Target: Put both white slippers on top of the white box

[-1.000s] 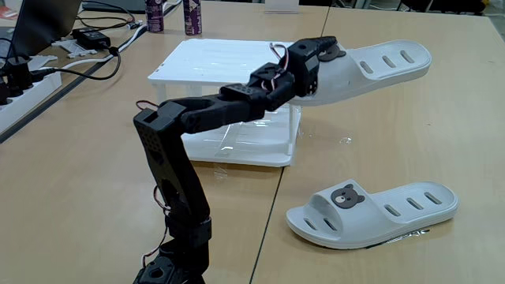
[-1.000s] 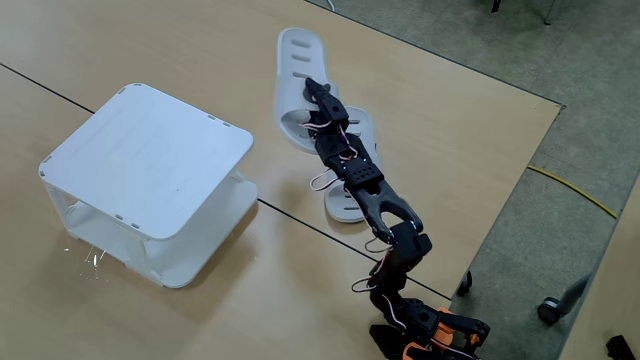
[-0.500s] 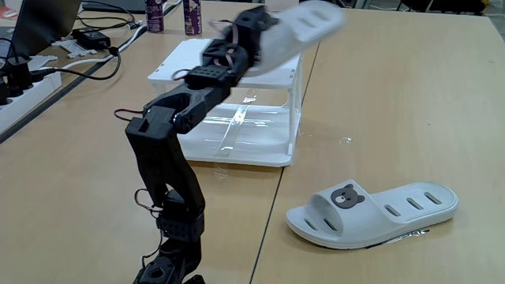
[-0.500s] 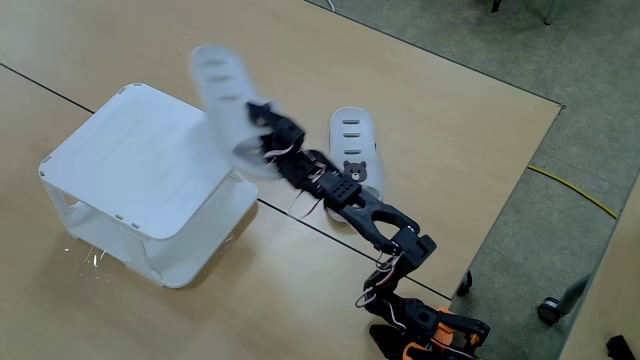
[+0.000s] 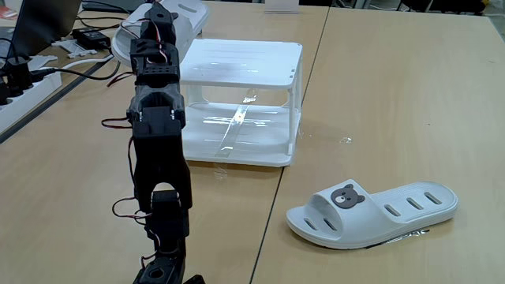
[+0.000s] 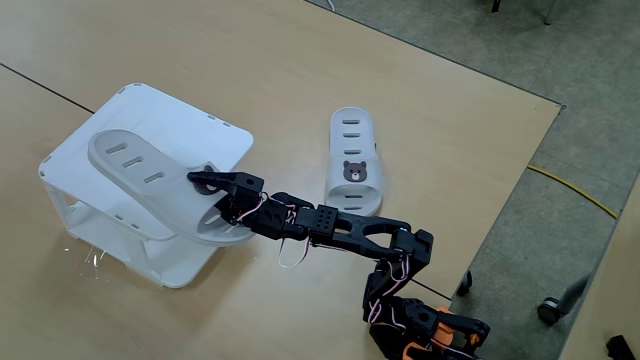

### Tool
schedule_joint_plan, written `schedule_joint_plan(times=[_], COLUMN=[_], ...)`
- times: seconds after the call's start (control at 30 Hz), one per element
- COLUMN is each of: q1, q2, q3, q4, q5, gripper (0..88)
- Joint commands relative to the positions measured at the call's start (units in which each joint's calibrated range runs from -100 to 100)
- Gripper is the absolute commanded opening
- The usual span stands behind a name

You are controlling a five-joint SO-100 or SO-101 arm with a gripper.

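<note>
The arm has swung across, and the gripper [image 6: 213,186], clamped on the first white slipper [image 6: 140,180], now holds it over the white rack [image 6: 215,135]. Halfway there; the second slipper [image 5: 371,213] lies on the table, well apart from the rack.

My matte black jointed arm [image 6: 340,222] holds one white rubber slipper [image 6: 140,175] with oval slots. The other white slipper [image 5: 375,211] shows a brown bear-face badge [image 5: 346,196]. The glossy white plastic rack [image 5: 252,79] sits on the pale tan wood bench [image 5: 394,118].
</note>
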Motion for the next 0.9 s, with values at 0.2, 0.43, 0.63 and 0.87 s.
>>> schedule_joint_plan(times=[0.2, 0.43, 0.63, 0.87], q1=[0.1, 0.9, 2.1, 4.4], q2=[17.8, 34.6, 44.7, 50.5], q3=[-27.4, -46.3, -59.9, -66.9], q4=[-0.5, -0.3, -0.2, -0.3], q5=[0.4, 0.4, 0.4, 0.4], gripper=[0.8, 0.8, 0.8, 0.8])
